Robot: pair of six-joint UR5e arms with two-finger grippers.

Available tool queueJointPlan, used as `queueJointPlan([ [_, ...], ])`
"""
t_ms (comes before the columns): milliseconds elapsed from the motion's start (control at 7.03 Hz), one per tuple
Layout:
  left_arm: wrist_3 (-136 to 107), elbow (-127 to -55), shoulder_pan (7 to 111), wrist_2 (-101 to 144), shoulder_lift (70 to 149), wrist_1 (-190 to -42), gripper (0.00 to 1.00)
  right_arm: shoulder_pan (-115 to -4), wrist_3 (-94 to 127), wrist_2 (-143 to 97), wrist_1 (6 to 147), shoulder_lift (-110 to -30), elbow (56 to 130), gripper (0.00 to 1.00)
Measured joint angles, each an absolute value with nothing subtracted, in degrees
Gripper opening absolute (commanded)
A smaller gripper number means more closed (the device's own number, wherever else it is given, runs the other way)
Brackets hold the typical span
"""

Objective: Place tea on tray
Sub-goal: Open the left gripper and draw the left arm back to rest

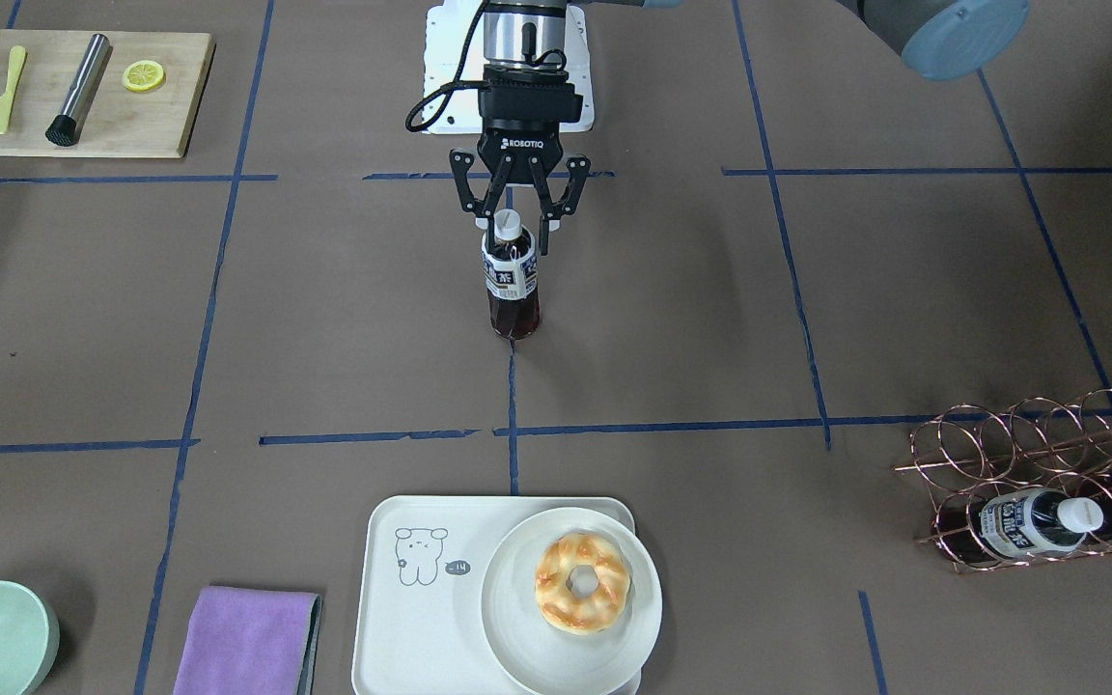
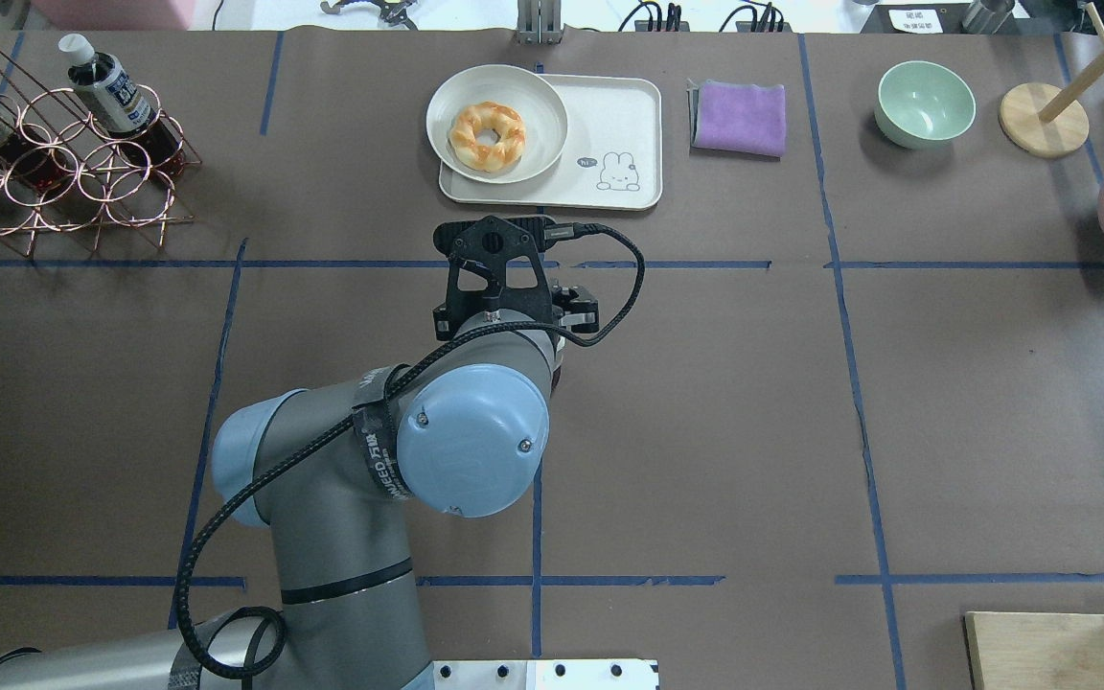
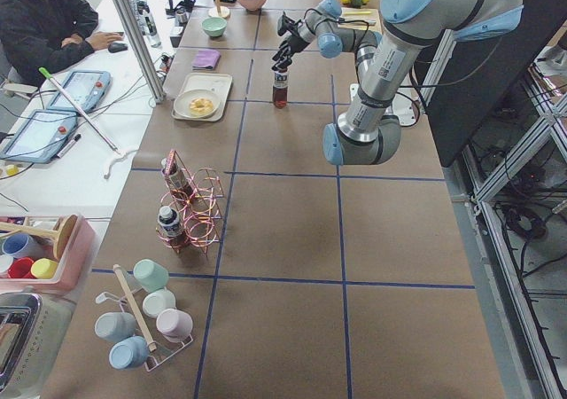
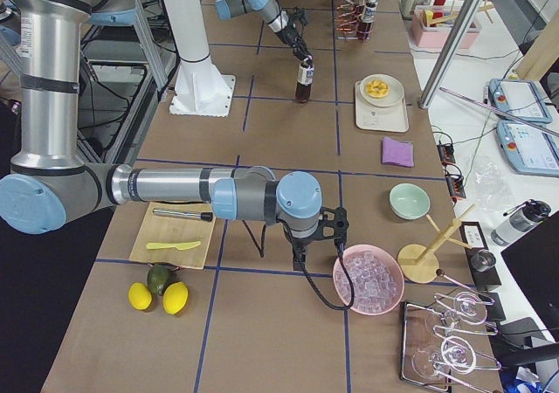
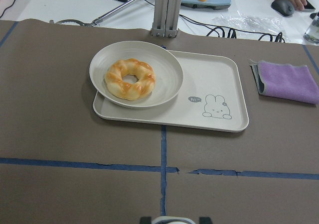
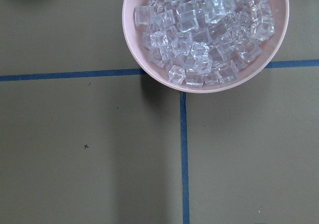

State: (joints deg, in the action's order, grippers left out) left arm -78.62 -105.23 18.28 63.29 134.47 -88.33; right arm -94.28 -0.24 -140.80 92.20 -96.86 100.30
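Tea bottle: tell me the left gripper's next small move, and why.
Probably open the left gripper wider and lift it clear of the tea: its fingers straddle the white cap with gaps showing, and the bottle stands on the table, short of the tray.

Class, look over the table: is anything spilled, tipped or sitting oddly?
Nothing spilled; the tea stands upright. Only the round plate sits oddly, overhanging one corner of the tray.

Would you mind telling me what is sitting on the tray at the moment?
A round cream plate sits on the tray, overhanging its rim, with a glazed ring pastry on it. The half with the rabbit drawing is bare. The tray surface under the plate is hidden.
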Motion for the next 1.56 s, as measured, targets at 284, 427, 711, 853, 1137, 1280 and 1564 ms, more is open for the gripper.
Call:
queueJointPlan([
  [284, -78.5, -105.7, 18.3, 63.3, 134.2, -88.9, 1.00, -94.3, -0.2, -140.9, 92.2, -96.9, 100.4, 1.00],
  [427, -78.0, -107.0, 18.5, 63.5, 134.2, -88.8, 1.00, -94.3, -0.1, -141.2, 92.2, -96.8, 100.5, 1.00],
  [711, -75.0, -111.3, 20.5, 64.7, 134.1, -88.2, 1.00, -94.3, -0.1, -141.9, 92.2, -96.5, 100.9, 1.00],
  [853, -73.6, -112.4, 23.4, 68.7, 133.9, -88.0, 1.00, -94.3, -0.1, -142.1, 92.2, -96.3, 101.0, 1.00],
  [1137, -70.1, -116.3, 31.0, 82.3, 129.2, -87.8, 1.00, -94.3, 0.4, -142.1, 92.1, -96.1, 101.9, 1.00],
  [1280, -67.1, -119.4, 34.2, 87.7, 125.0, -87.3, 1.00, -94.2, 1.2, -142.2, 92.1, -96.0, 103.1, 1.00],
  [1564, -61.6, -123.8, 40.0, 96.8, 117.2, -84.0, 1.00, -93.1, 3.2, -142.2, 92.4, -94.0, 106.2, 1.00],
])
